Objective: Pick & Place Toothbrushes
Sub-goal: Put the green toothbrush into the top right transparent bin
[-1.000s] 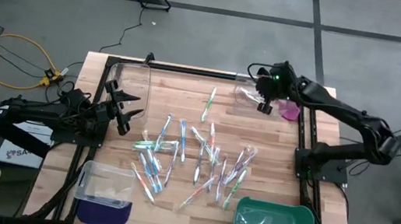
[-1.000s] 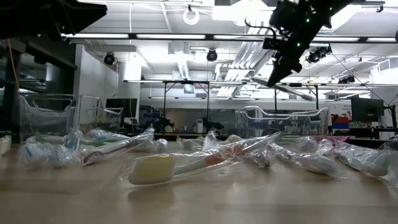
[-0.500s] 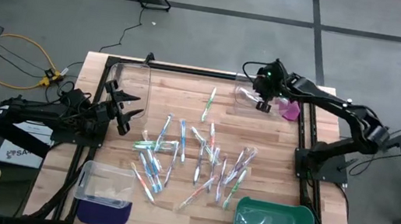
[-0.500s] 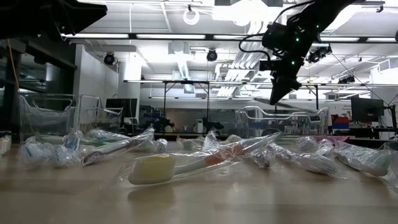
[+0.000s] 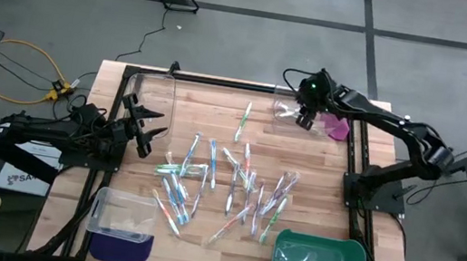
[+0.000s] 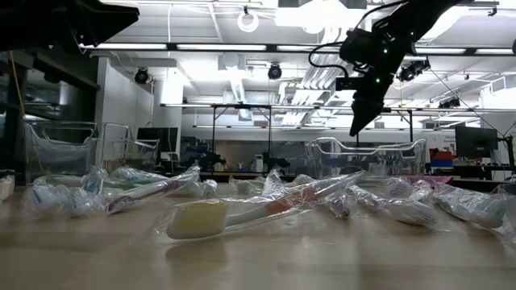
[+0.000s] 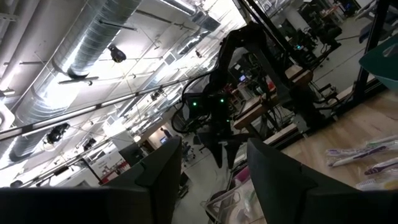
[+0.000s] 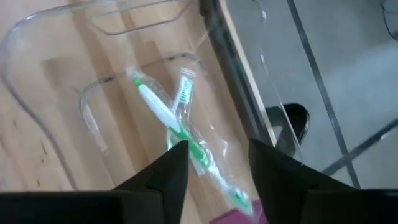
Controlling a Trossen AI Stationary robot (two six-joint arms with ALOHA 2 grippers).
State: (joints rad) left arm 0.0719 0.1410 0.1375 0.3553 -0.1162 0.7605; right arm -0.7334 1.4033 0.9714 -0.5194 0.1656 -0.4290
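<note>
Right tool point(image 5: 306, 116) over far-right clear bin point(image 8: 43, 50), fingers apart, apparently empty; green toothbrush point(image 8: 163, 115) in bin. Left tool point(image 5: 144, 129) open, empty.

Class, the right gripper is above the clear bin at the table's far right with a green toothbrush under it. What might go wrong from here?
1. The right gripper hangs open just above the clear bin; pulling away low, it may clip the wall.
2. The green toothbrush lies slanted in its wrapper and may lean on the wall.
3. The pile overlaps, so the next grab may lift two.
</note>
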